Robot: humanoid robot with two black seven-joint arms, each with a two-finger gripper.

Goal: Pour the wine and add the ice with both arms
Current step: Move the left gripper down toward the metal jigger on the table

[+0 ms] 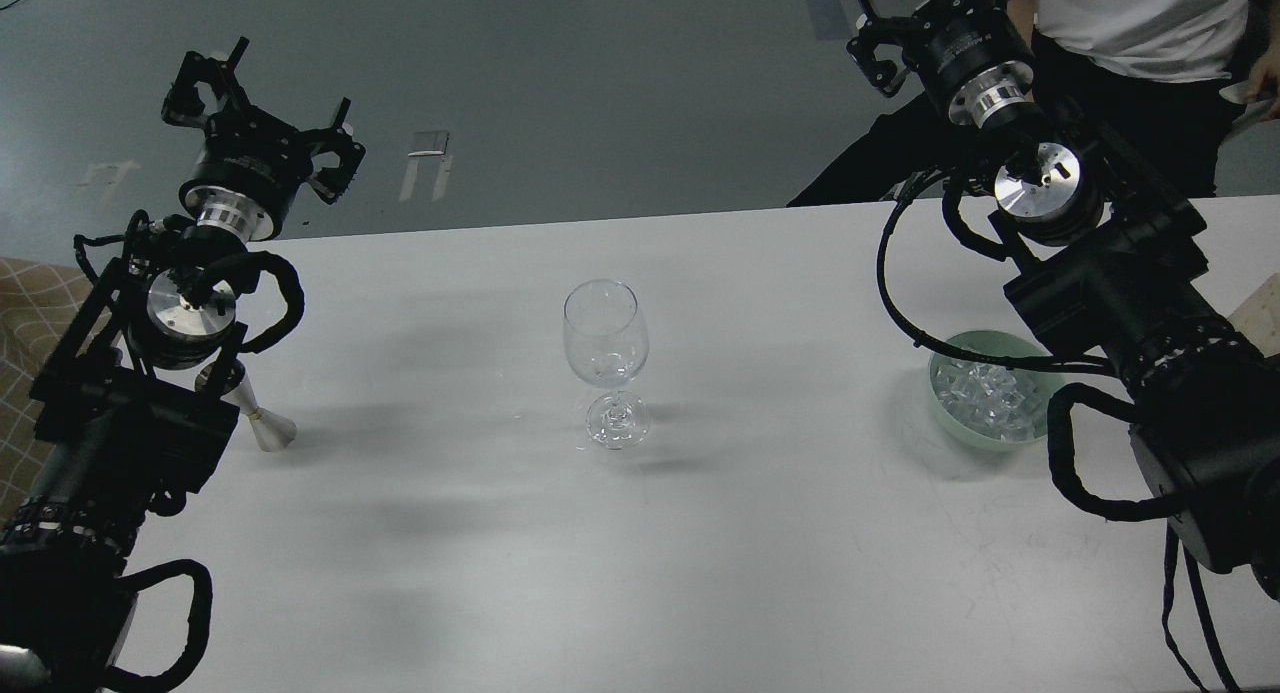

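Note:
An empty-looking clear wine glass point(605, 358) stands upright at the middle of the white table point(640, 573). No wine shows in it. A pale green bowl point(945, 421) at the right holds several clear ice cubes point(985, 393); my right arm point(1130, 303) covers its right side. A small metal double-cone measuring cup point(262, 423) stands at the left, half hidden behind my left arm point(150, 423). My left gripper point(265, 113) is raised past the table's far left edge, open and empty. My right gripper point(925, 18) is raised past the far right edge, open and empty.
A seated person in a white shirt and black trousers point(1130, 53) is close behind my right gripper. The grey floor point(560, 93) lies beyond the table's far edge. A light wooden thing point(1262, 308) shows at the right edge.

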